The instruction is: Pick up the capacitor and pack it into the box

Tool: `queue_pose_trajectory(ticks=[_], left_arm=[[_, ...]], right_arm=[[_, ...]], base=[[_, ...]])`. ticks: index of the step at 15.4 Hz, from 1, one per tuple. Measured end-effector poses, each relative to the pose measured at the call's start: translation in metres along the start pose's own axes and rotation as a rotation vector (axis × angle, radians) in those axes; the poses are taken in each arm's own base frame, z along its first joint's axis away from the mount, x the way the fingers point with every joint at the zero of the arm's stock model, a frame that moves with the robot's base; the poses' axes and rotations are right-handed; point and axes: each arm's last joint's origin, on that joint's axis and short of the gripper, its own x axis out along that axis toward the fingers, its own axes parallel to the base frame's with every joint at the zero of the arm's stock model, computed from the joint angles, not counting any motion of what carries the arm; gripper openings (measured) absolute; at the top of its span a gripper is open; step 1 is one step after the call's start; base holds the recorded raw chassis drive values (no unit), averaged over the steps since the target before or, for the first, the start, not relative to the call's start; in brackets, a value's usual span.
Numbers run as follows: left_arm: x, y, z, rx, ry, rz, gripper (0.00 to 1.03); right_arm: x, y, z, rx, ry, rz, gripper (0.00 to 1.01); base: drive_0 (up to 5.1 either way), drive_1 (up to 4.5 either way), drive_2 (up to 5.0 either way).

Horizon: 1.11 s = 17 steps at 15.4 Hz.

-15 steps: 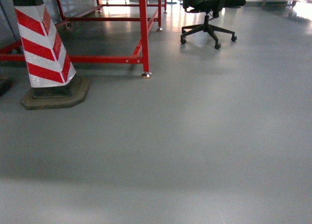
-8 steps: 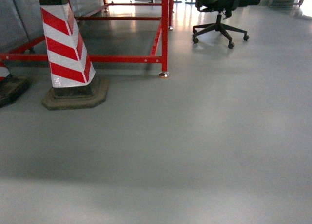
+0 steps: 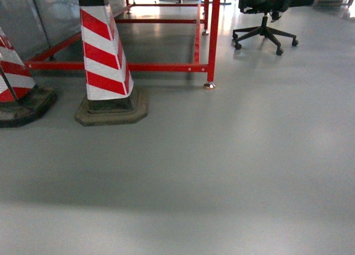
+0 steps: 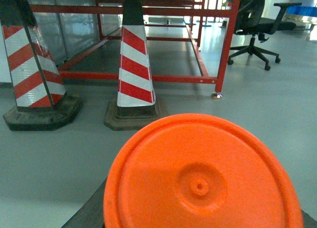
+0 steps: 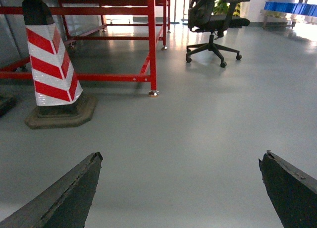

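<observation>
A smooth grey floor (image 3: 222, 172) is filling every view. A red metal frame (image 3: 213, 39) is standing beside two red-and-white striped cones (image 3: 104, 55) and a black swivel chair (image 3: 265, 22). The left gripper is holding the round orange capacitor. The right gripper (image 5: 181, 188) is gaping wide, holding nothing. The box is showing nowhere.

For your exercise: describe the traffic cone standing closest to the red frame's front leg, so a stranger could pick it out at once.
Find the red metal frame. Left of its front leg stands the cone, red-and-white striped, on a dark octagonal base. The other cone sits at the picture's left edge, partly cut off.
</observation>
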Motion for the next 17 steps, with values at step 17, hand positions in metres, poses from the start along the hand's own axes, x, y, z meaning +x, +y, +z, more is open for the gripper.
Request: queue_pose_trajectory(ticks=[17], left_arm=[[0.0, 0.0, -0.0001, 0.0, 0.001, -0.001, 0.43]], right_arm=[[0.0, 0.0, -0.0002, 0.0, 0.002, 0.0, 0.98]], base=[[-5.0, 2.44, 2.4]])
